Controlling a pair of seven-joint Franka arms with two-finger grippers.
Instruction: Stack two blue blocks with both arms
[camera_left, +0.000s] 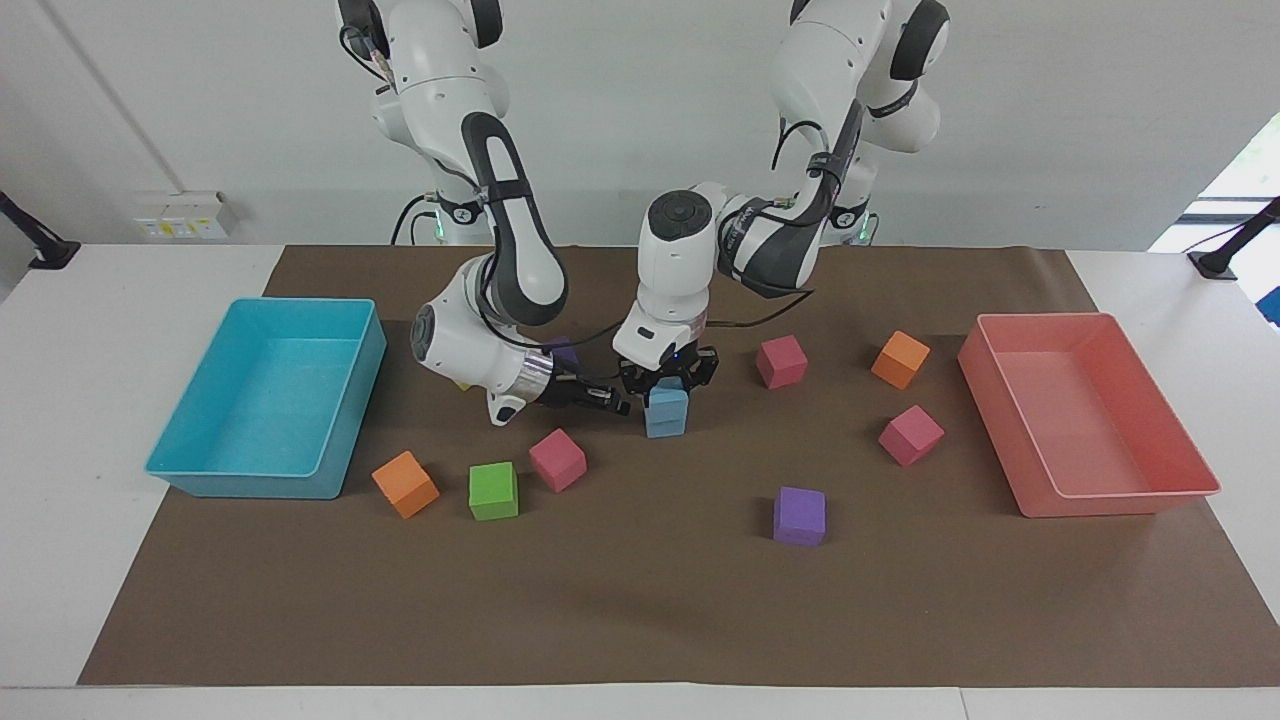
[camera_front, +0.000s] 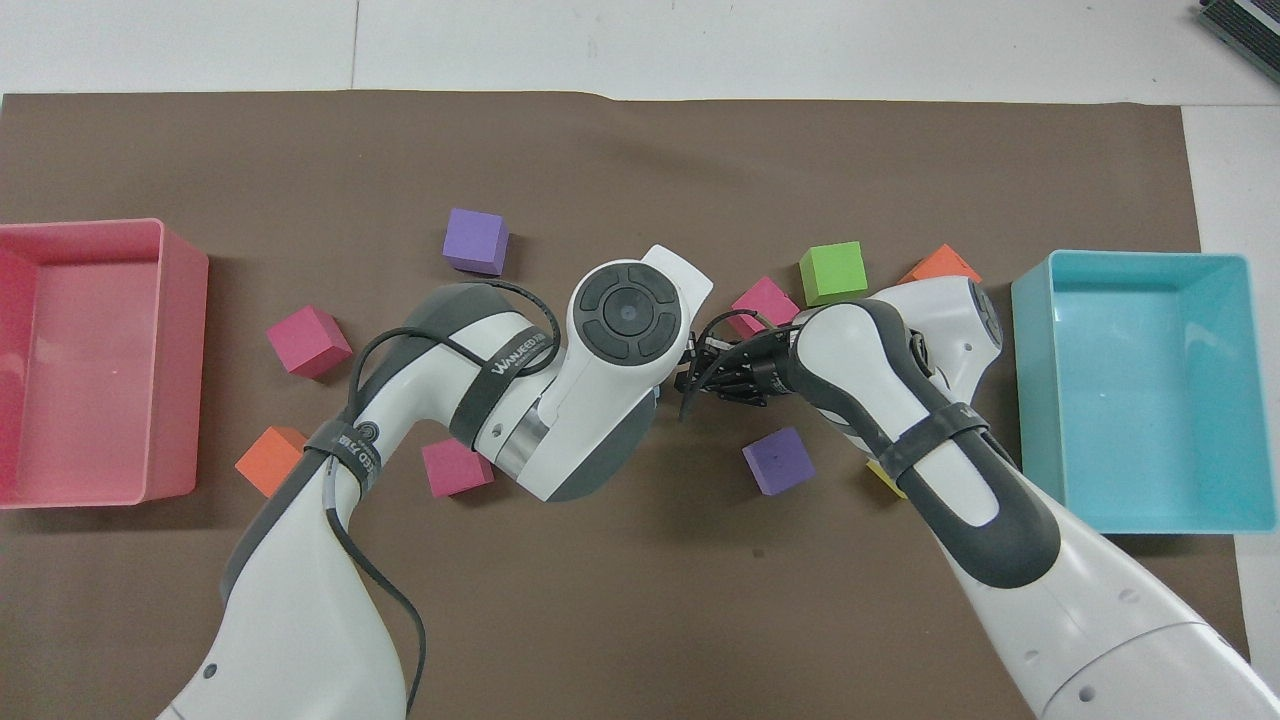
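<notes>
The two blue blocks (camera_left: 666, 411) stand one on the other mid-desk, so stacking looks nearly done. The left claw (camera_left: 667, 381) is pinched on the top block. The right claw (camera_left: 622, 404), closed, sits beside them. Next: let go gently, lift straight up.

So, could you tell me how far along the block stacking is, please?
Done: one sky-blue foam cube rests on the mat. In hand: the left pincer grips the second sky-blue cube on top of it; the shut right pincer sits beside the stack. Left: release and withdraw.
</notes>
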